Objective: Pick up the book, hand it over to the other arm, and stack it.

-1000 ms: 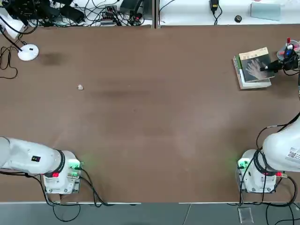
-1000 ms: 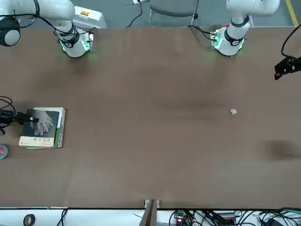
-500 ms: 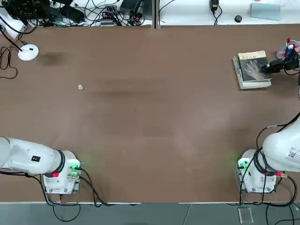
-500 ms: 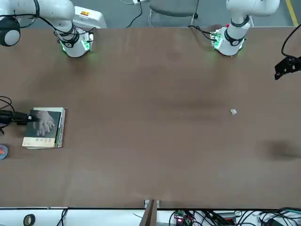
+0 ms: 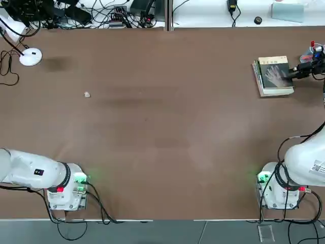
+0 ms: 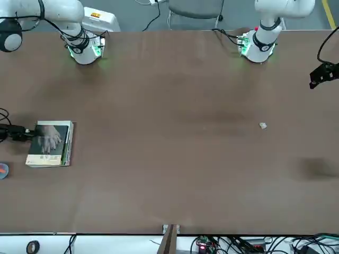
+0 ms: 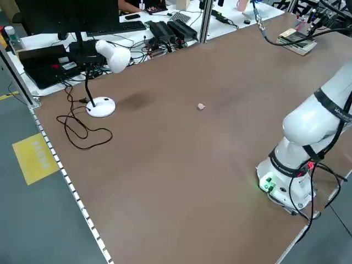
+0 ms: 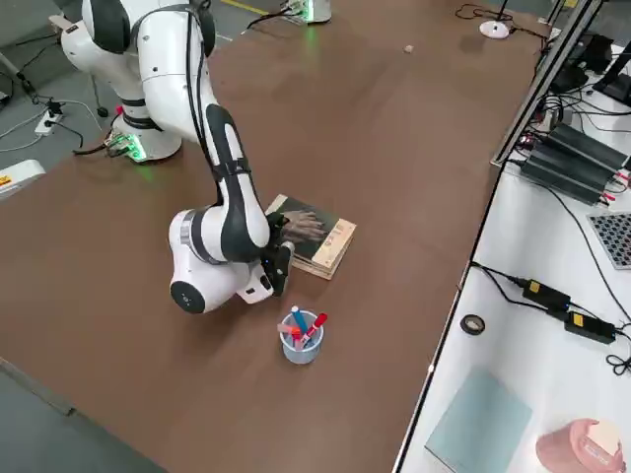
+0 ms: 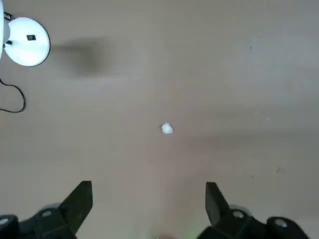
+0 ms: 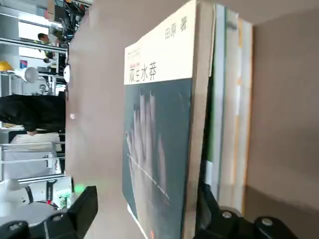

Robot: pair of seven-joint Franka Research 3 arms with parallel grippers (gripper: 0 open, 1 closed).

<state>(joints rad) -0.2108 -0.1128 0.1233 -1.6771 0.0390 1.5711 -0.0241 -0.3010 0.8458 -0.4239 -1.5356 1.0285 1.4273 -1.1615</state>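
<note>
The right gripper [image 10: 144,211] has its fingers spread, the book [image 10: 159,144] lying between them atop another book [image 10: 227,109]. The left gripper [image 9: 148,204] hangs spread over a small white scrap [image 9: 167,129].

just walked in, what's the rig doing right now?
The right arm's tool sits at the edge of the small dark grey paperback with the pale hand image, fingers spread, not clamping it. That book lies flat on a green-and-white book at the brown table's far right side, beside a cup of pens. The left arm's tool hangs open over a small white scrap, parked.
</note>
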